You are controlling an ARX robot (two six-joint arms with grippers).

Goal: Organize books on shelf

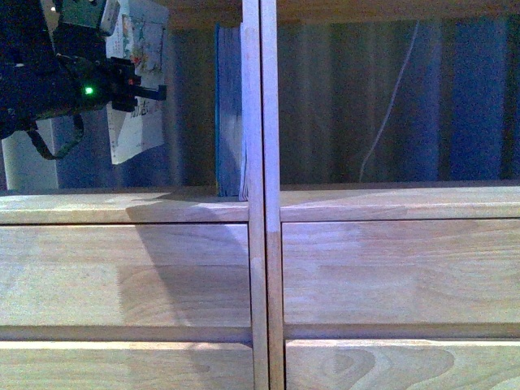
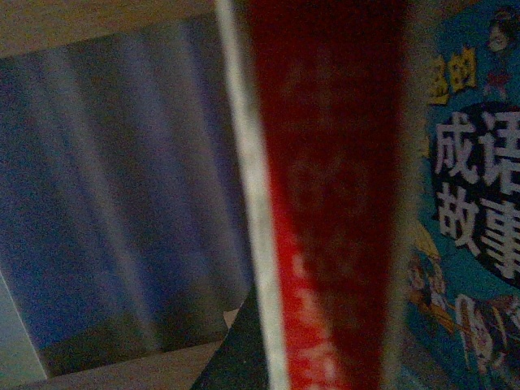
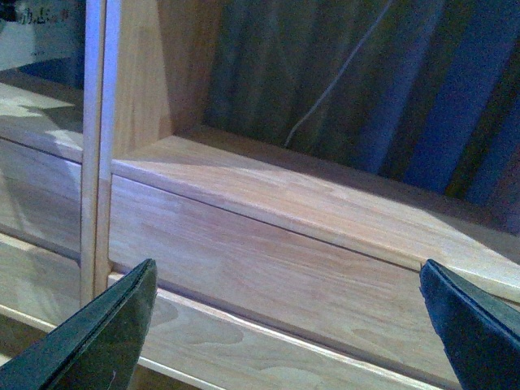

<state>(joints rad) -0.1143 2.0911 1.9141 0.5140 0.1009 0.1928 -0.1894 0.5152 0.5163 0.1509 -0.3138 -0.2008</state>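
Our left end effector (image 1: 140,88) sits in the upper left of the front view, closed on a thick book (image 1: 136,134). Its pale cover hangs clear of the floor of the shelf (image 1: 122,205), inside the left cubby. In the left wrist view a blurred red spine (image 2: 333,211) fills the centre of the frame, with a teal cover (image 2: 475,244) bearing white characters to its right; we cannot tell which book that is. The teal book (image 1: 230,114) stands upright at the right side of the same cubby, touching the central divider (image 1: 261,162). Our right end effector (image 3: 286,325) is spread wide, nothing between its dark fingertips (image 3: 106,337), and faces the right cubby's board. Plain drawer fronts (image 1: 122,276) run along the lower frame, and a blue curtain (image 1: 479,97) with a white cable (image 1: 388,114) shows behind.
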